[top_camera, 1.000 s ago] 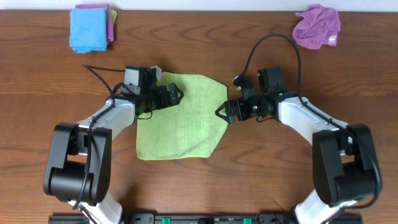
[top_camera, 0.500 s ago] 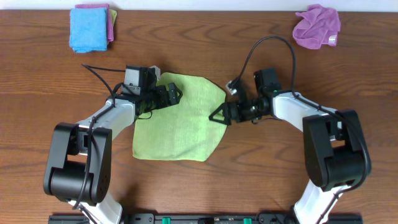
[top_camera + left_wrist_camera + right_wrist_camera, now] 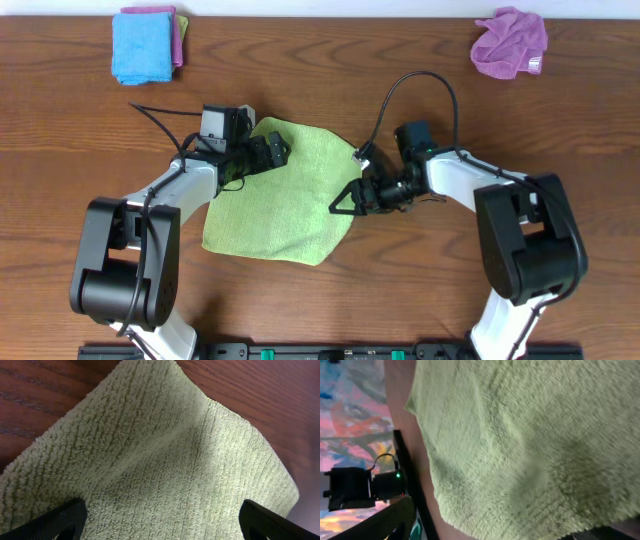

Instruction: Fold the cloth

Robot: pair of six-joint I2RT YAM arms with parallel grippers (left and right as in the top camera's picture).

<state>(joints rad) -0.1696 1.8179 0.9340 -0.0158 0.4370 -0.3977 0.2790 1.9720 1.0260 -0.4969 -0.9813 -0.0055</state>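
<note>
1. Green cloth (image 3: 280, 205) lies flat on the wood table (image 3: 420, 290), in the middle, between the two arms. It is not folded yet.
2. The left gripper (image 3: 270, 150) sits over the far left corner of the cloth. Its jaws are wide open. The left wrist view shows a fingertip (image 3: 55, 520) low at each side, with cloth all across the gap. It looks placed there to take that corner or hold it down.
3. The right gripper (image 3: 346, 200) is at the right edge of the cloth, about half way along. Its jaws are spread apart too and hold nothing. They are turned on their side, maybe so one finger can slip under the edge while the other stays on top. The right wrist view is full of cloth, so the gripper is very close.
4. The cloth is almost square, a bit longer from far to near. It is turned a little. Its long way runs from the far edge by the left gripper to the near edge, and the near end leans toward the left arm.
</note>
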